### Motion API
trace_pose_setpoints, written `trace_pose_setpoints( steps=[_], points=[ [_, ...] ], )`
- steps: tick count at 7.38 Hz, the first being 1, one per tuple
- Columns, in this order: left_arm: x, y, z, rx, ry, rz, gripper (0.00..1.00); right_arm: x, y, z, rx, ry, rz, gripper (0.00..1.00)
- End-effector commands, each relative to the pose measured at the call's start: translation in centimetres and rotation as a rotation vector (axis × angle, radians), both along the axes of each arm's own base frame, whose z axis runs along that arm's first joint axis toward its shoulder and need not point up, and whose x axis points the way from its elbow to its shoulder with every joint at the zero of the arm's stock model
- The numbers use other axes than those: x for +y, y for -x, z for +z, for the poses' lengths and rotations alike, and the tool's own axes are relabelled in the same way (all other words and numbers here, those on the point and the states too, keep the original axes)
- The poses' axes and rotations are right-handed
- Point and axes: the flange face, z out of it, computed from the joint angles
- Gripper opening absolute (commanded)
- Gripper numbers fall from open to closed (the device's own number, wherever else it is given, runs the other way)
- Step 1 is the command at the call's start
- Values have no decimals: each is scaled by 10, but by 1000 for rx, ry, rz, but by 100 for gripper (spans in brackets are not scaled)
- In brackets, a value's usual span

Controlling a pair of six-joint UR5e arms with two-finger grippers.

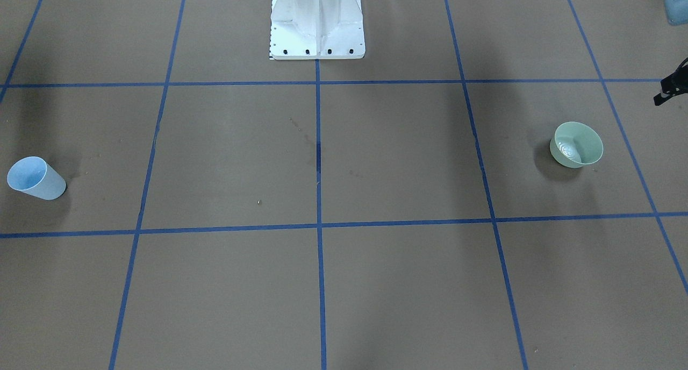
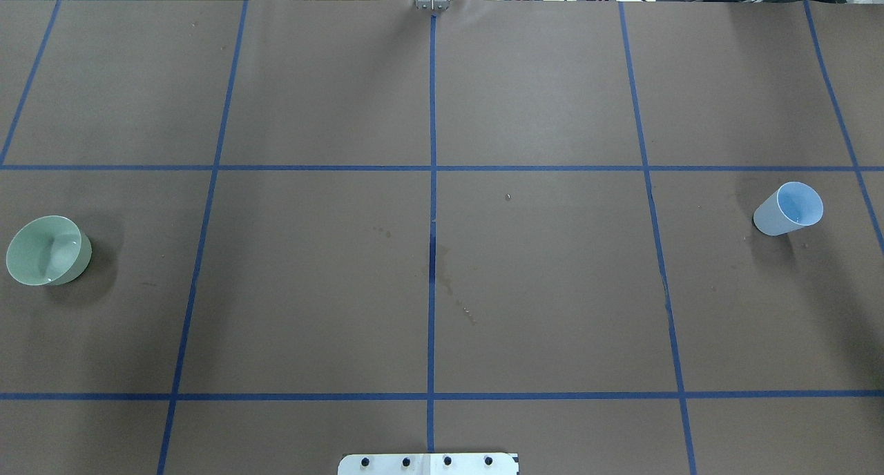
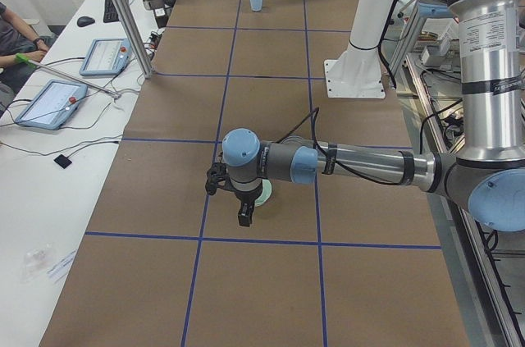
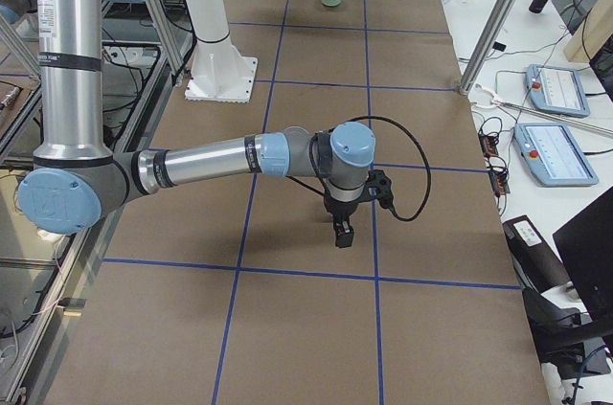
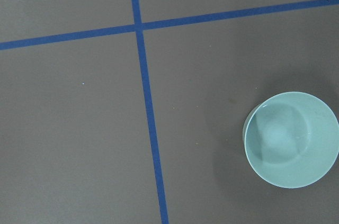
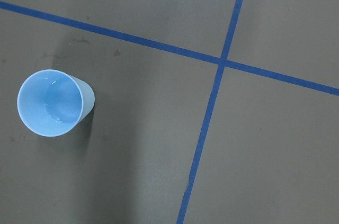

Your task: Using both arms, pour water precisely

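Only whitish glare inside green bowl (image 1: 590,141) near table's (image 1: 376,160) right edge, from the front; blue cup (image 1: 37,179) by left edge. Overhead: bowl and cup well apart, at opposite edges. Left-end view: left gripper (image 3: 244,217) pointing down near bowl, grip impossible to tell. Right-end view: right gripper (image 4: 342,238) pointing down, grip likewise impossible to tell. Left wrist: bowl near crossing blue tape lines (image 5: 139,25). Right wrist: cup near another crossing.

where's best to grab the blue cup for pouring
Likely the blue cup by its side wall under the rim, coming in level from the side: it stands upright and widens upward, so it shouldn't slip down, and the mouth stays free.
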Motion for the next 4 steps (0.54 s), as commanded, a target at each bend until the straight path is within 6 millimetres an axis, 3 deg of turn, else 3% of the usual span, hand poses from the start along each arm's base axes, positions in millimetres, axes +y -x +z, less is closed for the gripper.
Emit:
trace_pose_setpoints(
  steps=[1,2,3,4],
  points=[
    [-12,-43,32,33,-15,-42,100,1,1,2,-2,6,-1,99],
    [-15,-68,55,47,-23,-27,100,1,1,2,-2,7,-1,99],
    [-17,-103,56,58,-8,-7,100,1,1,2,1,6,-2,99],
    [-13,-119,54,61,-1,1,100,0,1,3,3,6,-2,99]
  ],
)
